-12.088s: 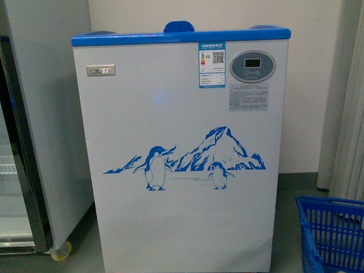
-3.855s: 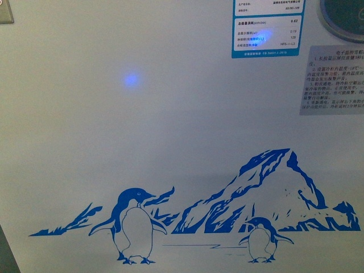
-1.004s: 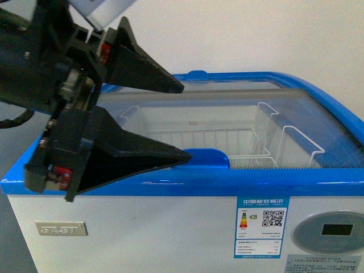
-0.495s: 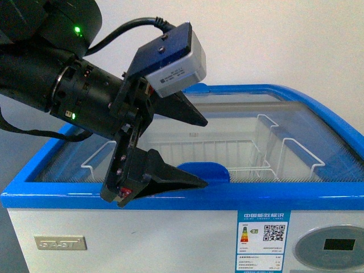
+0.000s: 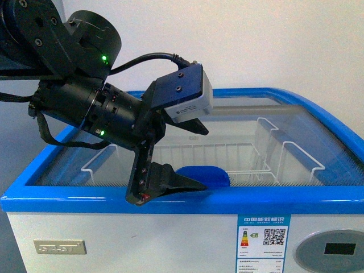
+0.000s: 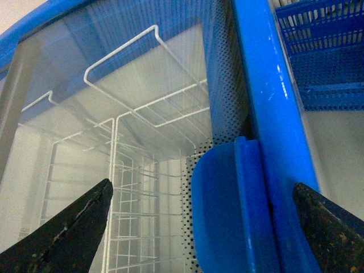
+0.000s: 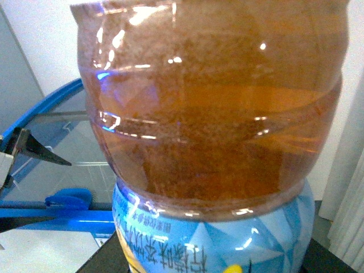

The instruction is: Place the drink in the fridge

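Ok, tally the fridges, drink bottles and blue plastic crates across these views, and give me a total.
fridge: 1
drink bottle: 1
blue plastic crate: 1
Total: 3

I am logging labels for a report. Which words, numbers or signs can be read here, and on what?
"SAST": nameplate on the fridge.
"中国能效标识": top of the energy sticker; its small print is too small.
The drink label: blurred, unreadable.
The display: dark, no digits.
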`<state>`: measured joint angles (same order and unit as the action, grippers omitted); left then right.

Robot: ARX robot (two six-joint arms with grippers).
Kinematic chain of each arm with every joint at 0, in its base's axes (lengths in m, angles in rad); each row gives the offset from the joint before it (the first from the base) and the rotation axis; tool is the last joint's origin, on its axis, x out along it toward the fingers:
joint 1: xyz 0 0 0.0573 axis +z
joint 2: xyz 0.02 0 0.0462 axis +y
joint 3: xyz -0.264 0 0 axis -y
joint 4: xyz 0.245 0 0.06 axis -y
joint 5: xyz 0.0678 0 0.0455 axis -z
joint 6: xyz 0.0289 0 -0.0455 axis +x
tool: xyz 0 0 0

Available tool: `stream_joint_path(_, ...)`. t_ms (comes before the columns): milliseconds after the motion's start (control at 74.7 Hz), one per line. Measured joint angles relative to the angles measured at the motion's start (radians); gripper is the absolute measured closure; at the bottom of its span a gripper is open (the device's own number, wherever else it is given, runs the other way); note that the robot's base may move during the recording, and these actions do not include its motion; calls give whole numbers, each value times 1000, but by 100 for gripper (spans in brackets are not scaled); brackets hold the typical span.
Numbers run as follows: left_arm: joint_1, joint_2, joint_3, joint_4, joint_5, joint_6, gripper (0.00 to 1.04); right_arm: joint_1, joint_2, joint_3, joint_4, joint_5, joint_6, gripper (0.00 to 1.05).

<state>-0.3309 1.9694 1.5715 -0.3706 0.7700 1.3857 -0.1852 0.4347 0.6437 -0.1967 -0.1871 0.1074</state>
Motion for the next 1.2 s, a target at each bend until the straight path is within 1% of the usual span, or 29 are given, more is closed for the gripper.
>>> stream_joint_path(161,0,42,53,14,-20,2,8,0,0,0,0,0,0,67)
stream_joint_path(268,-1,72,84,39,-14,-13,8,0,0,0,0,0,0,67)
stream_joint_path(442,-21,134,158,80,-21,-31,8,0,0,0,0,0,0,67)
stream_joint_path(522,-26,184,233,176,-75,-61,8,0,0,0,0,0,0,67)
stream_joint_path(643,-26,291,389,347,-245,-86,8,0,0,0,0,-4,0,67)
stream_joint_path(857,-29,444,588,517,-364,-39,8,0,0,0,0,-2,0,67)
stream_joint_path(1017,-30,565,800,600,-496,-42,8,0,0,0,0,0,0,67)
stream_joint_path(1111,-28,558,806,627,-512,-93,8,0,0,0,0,0,0,67)
stream_joint_path(1205,-28,494,720,622,-514,-201,8,0,0,0,0,-1,0,67)
